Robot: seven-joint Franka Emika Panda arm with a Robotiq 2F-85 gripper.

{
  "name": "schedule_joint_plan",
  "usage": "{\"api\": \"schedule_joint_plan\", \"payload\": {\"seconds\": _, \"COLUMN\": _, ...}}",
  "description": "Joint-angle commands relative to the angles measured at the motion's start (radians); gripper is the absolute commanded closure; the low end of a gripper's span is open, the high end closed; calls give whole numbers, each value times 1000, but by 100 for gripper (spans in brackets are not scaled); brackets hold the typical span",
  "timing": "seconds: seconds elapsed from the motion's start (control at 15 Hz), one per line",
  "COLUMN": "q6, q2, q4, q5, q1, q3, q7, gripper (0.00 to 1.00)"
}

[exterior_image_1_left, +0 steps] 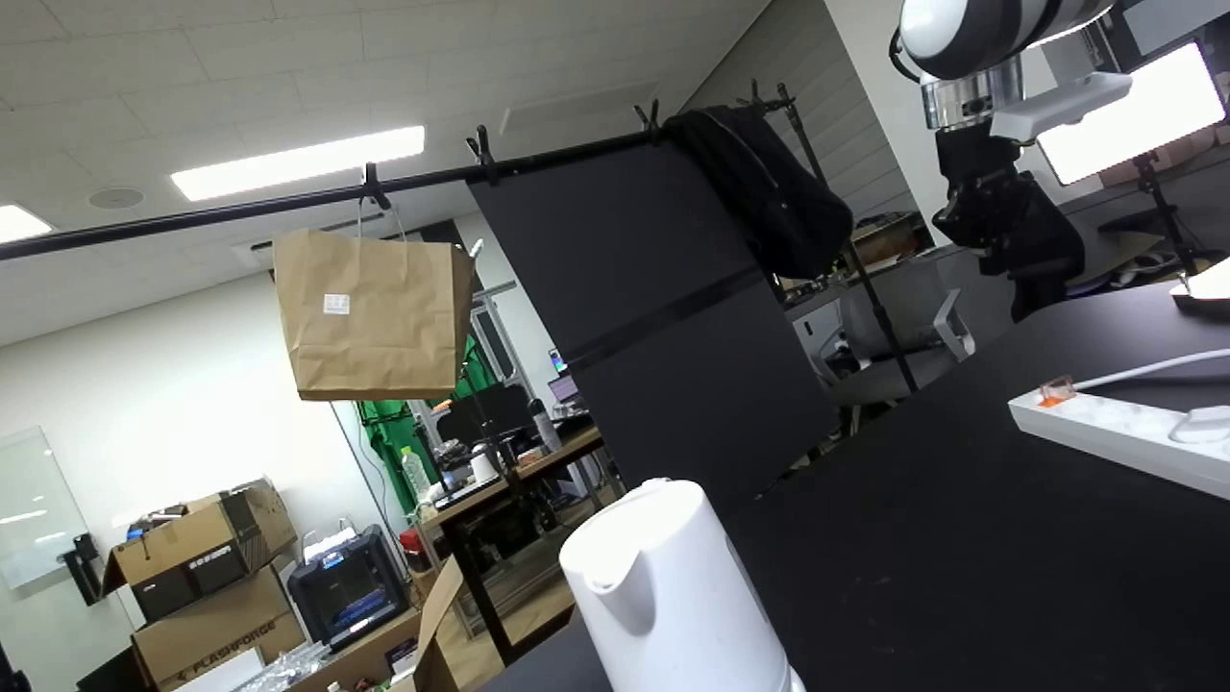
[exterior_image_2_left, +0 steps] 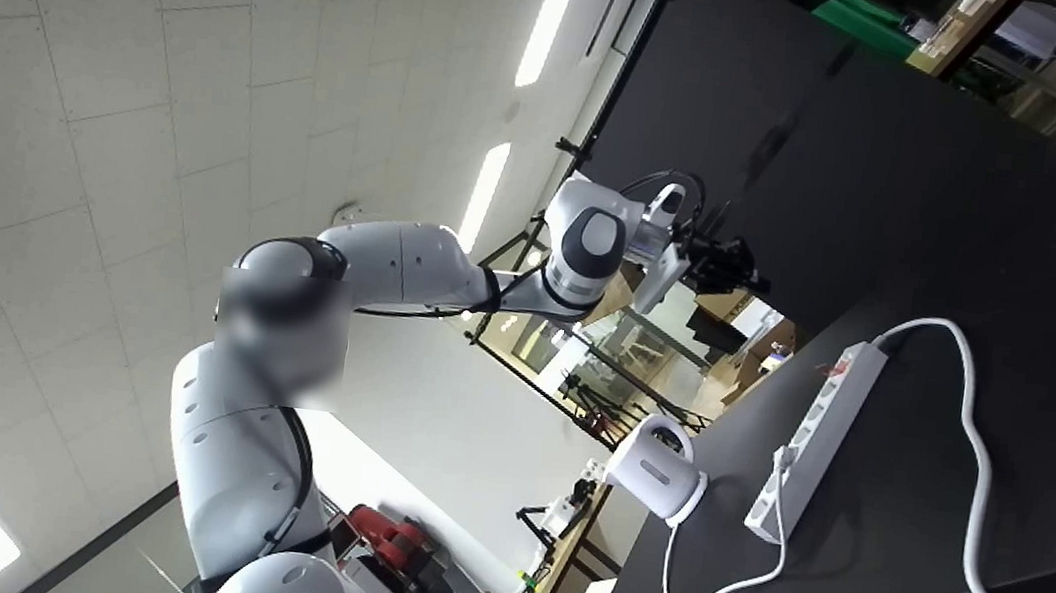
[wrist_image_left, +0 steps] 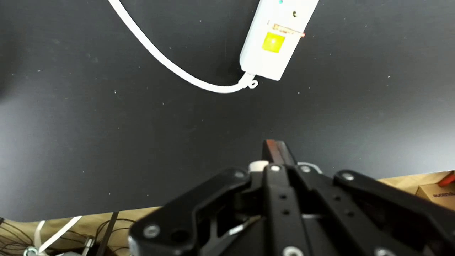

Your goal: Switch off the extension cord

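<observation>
The extension cord is a white power strip on the black table, seen in both exterior views [exterior_image_1_left: 1134, 434] [exterior_image_2_left: 836, 430] and at the top of the wrist view [wrist_image_left: 261, 64]. Its switch [wrist_image_left: 273, 42] looks bright yellow in the wrist view and orange-red in both exterior views [exterior_image_1_left: 1051, 398] [exterior_image_2_left: 840, 367]. A thin clear-orange flap [wrist_image_left: 289, 31] stands beside the switch. My gripper [wrist_image_left: 277, 142] is shut with its fingertips together and nothing between them. In both exterior views the gripper [exterior_image_1_left: 1028, 306] [exterior_image_2_left: 759, 283] hangs above the table, apart from the strip.
A white kettle [exterior_image_1_left: 677, 596] stands on the table, also in an exterior view [exterior_image_2_left: 653, 471]. Its plug [exterior_image_2_left: 784, 457] sits in the strip. The strip's white cable [wrist_image_left: 170, 65] curves over the table. The table edge [wrist_image_left: 106, 212] runs below the gripper in the wrist view.
</observation>
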Motion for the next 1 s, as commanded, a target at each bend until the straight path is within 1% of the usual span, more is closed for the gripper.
{"api": "schedule_joint_plan", "payload": {"seconds": 0.0, "q6": 3, "q2": 39, "q4": 34, "q5": -15, "q1": 3, "q3": -1, "q7": 105, "gripper": 100}}
{"api": "schedule_joint_plan", "payload": {"seconds": 0.2, "q6": 13, "q2": 83, "q4": 41, "q5": -59, "q1": 50, "q3": -26, "q7": 191, "gripper": 100}}
{"api": "schedule_joint_plan", "payload": {"seconds": 0.33, "q6": 8, "q2": 107, "q4": 56, "q5": -54, "q1": 44, "q3": -12, "q7": 196, "gripper": 100}}
{"api": "schedule_joint_plan", "payload": {"seconds": 0.47, "q6": -3, "q2": 130, "q4": 75, "q5": -55, "q1": 46, "q3": -15, "q7": 201, "gripper": 100}}
{"api": "schedule_joint_plan", "payload": {"seconds": 0.73, "q6": -24, "q2": 164, "q4": 131, "q5": -54, "q1": 17, "q3": -25, "q7": 177, "gripper": 100}}
{"api": "schedule_joint_plan", "payload": {"seconds": 0.87, "q6": -45, "q2": 179, "q4": 159, "q5": -42, "q1": -9, "q3": -15, "q7": 157, "gripper": 100}}
{"api": "schedule_joint_plan", "payload": {"seconds": 0.93, "q6": -45, "q2": 186, "q4": 164, "q5": -43, "q1": -8, "q3": -15, "q7": 162, "gripper": 100}}
